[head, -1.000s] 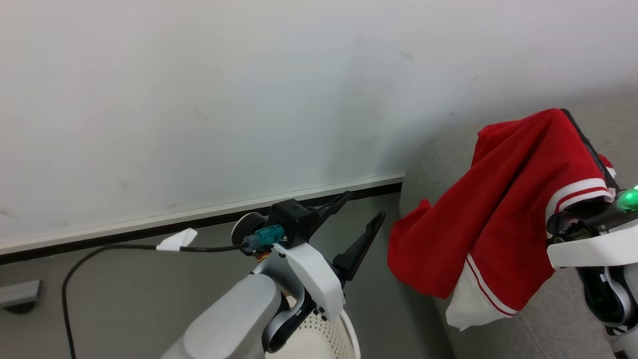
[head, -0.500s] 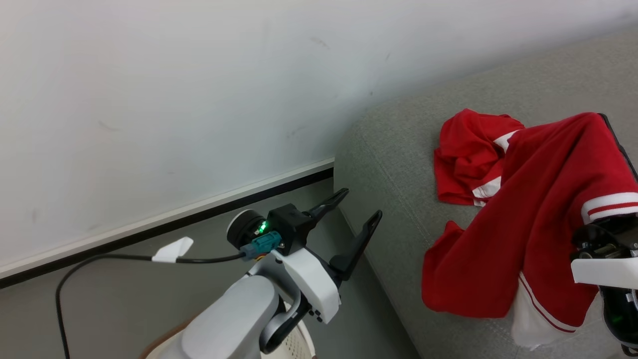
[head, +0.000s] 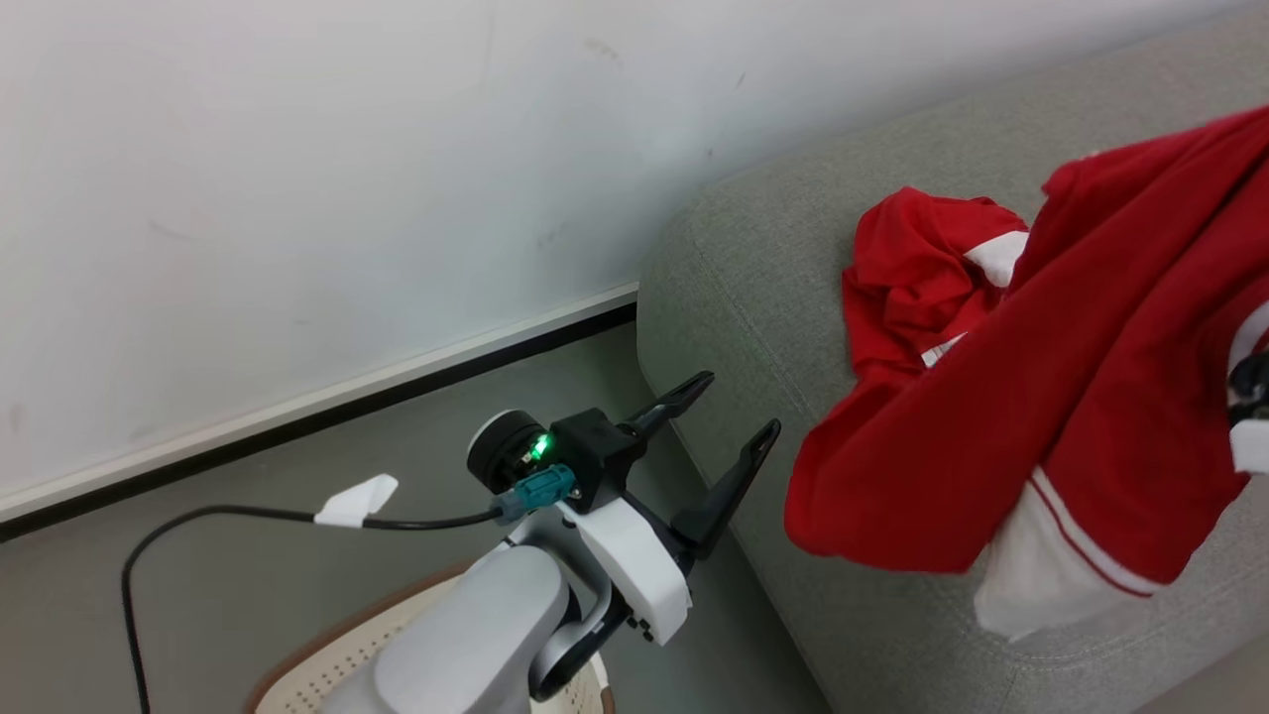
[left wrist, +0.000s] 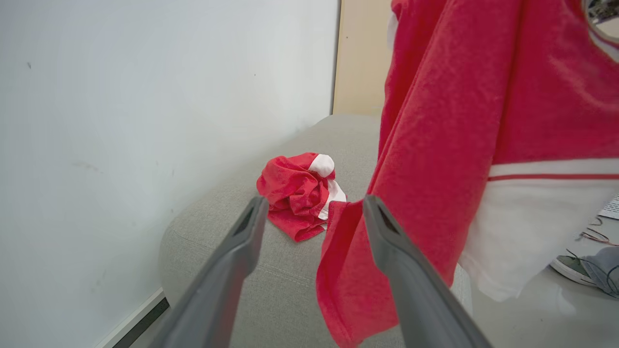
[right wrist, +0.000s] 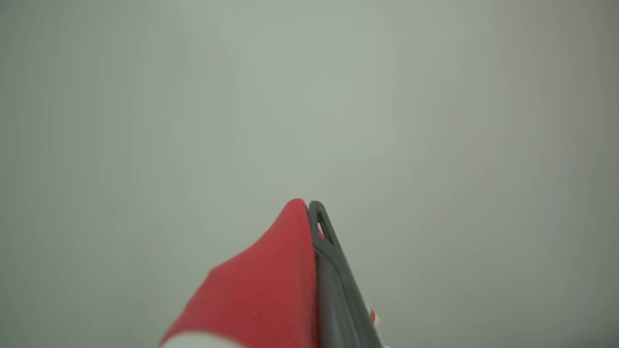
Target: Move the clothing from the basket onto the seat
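Already the big grey seat [head: 753,297] is filling: a large red garment [head: 1041,426] with white trim hangs above its front edge, not yet laid down, and a smaller crumpled garment [head: 902,278] lies on the cushion near the wall. Under my left forearm a slice of the basket [head: 297,650] shows, too little to tell what remains inside, so I judge the job partway done. My right fingers [right wrist: 323,251] are pinched tight on the large red garment, while my left fingers [head: 739,476] stand spread, holding nothing, beside the seat's corner.

**A:** what's on the grey seat [head: 753,268]?
**B:** just one crumpled red-and-white garment [head: 907,273], roughly 2 o'clock in the head view. basket [head: 327,659] sits on the floor [head: 248,535], about 7 o'clock.
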